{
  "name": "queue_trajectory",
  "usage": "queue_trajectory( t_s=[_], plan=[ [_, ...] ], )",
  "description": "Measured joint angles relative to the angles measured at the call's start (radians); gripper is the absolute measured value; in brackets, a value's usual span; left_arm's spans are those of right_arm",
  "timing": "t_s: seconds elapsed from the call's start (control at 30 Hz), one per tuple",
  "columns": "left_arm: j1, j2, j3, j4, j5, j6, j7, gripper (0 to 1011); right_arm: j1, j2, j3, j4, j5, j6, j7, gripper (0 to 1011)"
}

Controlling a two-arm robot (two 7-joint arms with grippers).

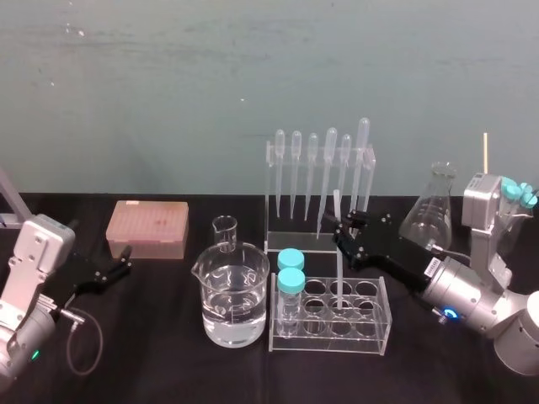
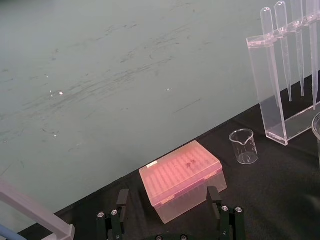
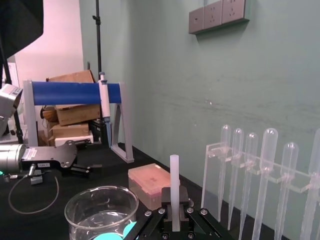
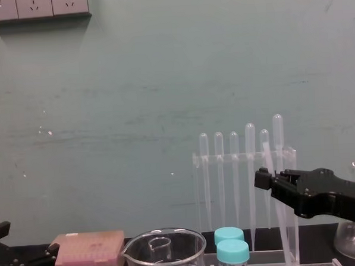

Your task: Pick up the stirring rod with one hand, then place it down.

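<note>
Currently the stirring rod (image 1: 338,265) is pinched upright by the right gripper (image 1: 340,229), its lower end at a test tube rack (image 1: 370,326) well, likely to be released there. The left gripper (image 1: 125,261) is parked with its jaws spread beside the tip box (image 1: 147,229).

Translucent smooth stirring rod (image 3: 174,180), glossy glass beaker (image 1: 234,295), matt black table (image 1: 152,358)

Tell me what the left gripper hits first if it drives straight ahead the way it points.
The pink box: it sits squarely ahead of the open left gripper, nothing between them, though the gap is hard to judge. The right gripper holds the rod at the tube rack.
</note>
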State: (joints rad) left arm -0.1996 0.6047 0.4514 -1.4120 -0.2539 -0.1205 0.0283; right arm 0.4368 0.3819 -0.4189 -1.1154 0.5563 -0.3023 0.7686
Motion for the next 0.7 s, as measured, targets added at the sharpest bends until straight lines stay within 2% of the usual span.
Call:
queue_trajectory(
  t_s=[0.7],
  plan=[
    [0.000, 0.000, 0.000, 0.000, 0.000, 0.000, 0.000, 1000, 0.004, -0.016, -0.002, 0.041, -0.013, 0.020, -0.007, 72]
  ],
)
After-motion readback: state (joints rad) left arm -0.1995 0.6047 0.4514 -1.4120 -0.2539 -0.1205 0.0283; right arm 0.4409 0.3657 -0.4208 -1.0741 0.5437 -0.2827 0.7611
